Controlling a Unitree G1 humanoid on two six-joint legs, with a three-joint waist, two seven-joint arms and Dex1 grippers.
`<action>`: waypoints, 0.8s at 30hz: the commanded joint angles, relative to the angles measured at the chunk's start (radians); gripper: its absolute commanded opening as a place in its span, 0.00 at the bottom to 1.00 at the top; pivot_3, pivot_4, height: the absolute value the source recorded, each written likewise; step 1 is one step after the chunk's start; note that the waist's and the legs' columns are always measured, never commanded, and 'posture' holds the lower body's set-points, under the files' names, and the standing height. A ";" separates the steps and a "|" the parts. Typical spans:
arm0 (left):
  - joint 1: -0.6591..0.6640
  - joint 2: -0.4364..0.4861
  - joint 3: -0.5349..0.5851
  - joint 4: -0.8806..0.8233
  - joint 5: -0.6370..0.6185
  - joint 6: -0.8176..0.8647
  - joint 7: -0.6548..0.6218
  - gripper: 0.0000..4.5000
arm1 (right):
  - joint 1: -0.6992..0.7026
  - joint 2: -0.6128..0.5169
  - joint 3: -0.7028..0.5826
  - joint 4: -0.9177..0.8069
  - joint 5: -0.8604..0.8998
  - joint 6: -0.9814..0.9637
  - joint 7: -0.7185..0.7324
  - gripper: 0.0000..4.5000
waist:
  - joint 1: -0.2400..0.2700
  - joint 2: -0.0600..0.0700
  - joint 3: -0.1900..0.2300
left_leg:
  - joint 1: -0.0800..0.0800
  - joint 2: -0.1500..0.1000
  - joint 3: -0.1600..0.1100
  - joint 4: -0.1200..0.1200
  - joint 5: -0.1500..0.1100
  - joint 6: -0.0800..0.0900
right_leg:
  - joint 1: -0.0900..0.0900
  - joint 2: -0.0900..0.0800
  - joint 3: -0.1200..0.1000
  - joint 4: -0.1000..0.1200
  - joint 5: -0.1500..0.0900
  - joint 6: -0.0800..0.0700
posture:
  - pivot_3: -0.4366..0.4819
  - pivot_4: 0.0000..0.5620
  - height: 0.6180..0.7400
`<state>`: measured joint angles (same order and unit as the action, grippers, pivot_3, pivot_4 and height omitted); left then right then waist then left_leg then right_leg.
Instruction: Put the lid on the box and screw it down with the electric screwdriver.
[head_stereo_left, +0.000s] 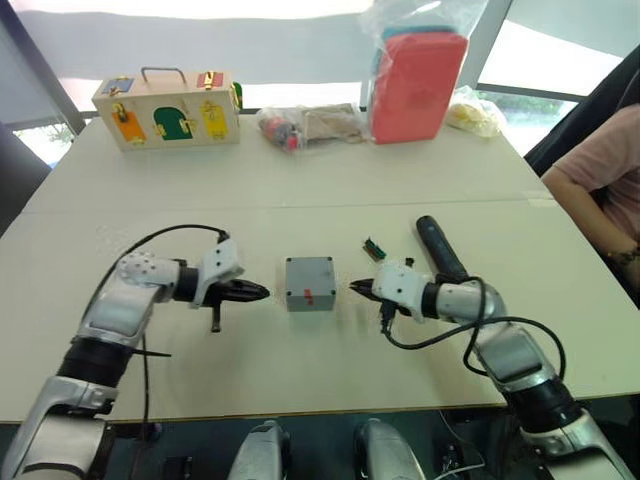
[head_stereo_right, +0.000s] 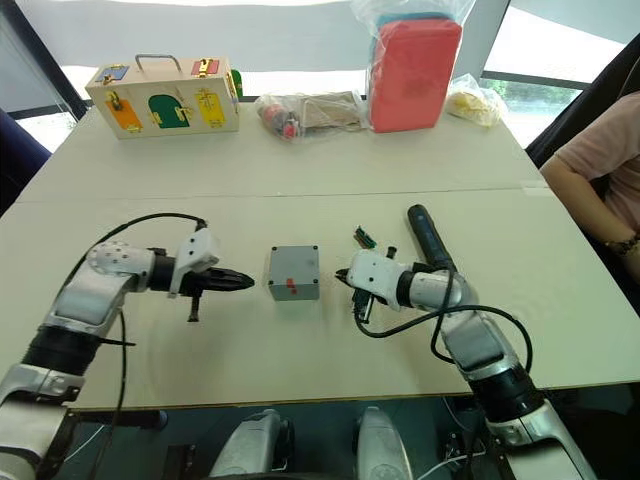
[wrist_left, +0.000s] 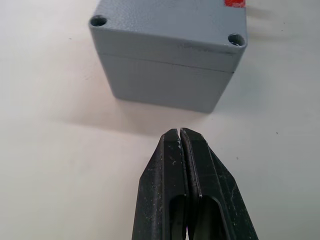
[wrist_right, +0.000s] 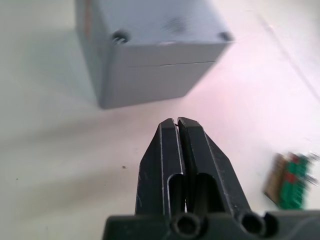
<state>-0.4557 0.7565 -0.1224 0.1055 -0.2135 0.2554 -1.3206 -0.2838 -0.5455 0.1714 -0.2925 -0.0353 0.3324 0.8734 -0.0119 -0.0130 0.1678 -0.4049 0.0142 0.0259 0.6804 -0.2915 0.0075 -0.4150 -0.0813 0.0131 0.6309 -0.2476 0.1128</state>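
Your box (head_stereo_left: 310, 283) sits mid-table with the lid (wrist_left: 170, 22) already seated on it, its corner holes apparently empty. The left gripper (head_stereo_left: 262, 292) and right gripper (head_stereo_left: 353, 288) flank the box, both pinched closed and empty. The electric screwdriver (head_stereo_left: 440, 249) lies beyond the right gripper; grasp it clumsily and it may roll away.

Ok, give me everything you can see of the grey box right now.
The box is a small square grey plastic enclosure standing upright on the white table, midway between the two shut grippers, touched by neither. Its lid sits on top, a seam line marking the joint, with recessed screw holes at the corners. A small red mark shows on the lid near one edge.
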 joint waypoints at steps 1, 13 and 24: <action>-0.002 0.061 0.091 -0.151 -0.095 0.089 -0.007 0.00 | 0.045 -0.015 -0.131 -0.182 0.122 0.163 -0.020 0.29 | 0.001 0.000 0.000 | 0.000 0.000 0.000 0.000 0.000 0.000 | 0.000 0.000 0.000 0.000 0.000 0.000 | 0.48 0.27 0.92; -0.086 0.028 0.117 -0.296 -0.239 0.248 0.079 0.00 | 0.194 0.080 -0.329 -0.231 0.287 0.483 -0.226 0.99 | 0.000 0.000 0.000 | -0.001 -0.002 -0.001 0.001 0.000 0.000 | 0.000 0.000 -0.001 0.000 0.000 0.000 | 0.48 0.27 0.92; -0.118 -0.013 0.086 -0.290 -0.233 0.248 0.106 0.00 | 0.145 0.138 -0.330 -0.146 0.324 0.503 -0.350 0.99 | 0.001 0.000 0.000 | -0.001 -0.002 0.000 0.001 0.000 0.000 | 0.000 0.001 0.000 0.000 0.000 0.000 | 0.48 0.27 0.92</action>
<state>-0.5527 0.7426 -0.0311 -0.1677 -0.4438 0.5140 -1.2177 -0.1270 -0.4091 -0.1471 -0.4275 0.2720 0.8480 0.5333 -0.0105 -0.0130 0.1679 -0.4063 0.0117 0.0255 0.6816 -0.2914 0.0073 -0.4153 -0.0804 0.0125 0.6307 -0.2475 0.1127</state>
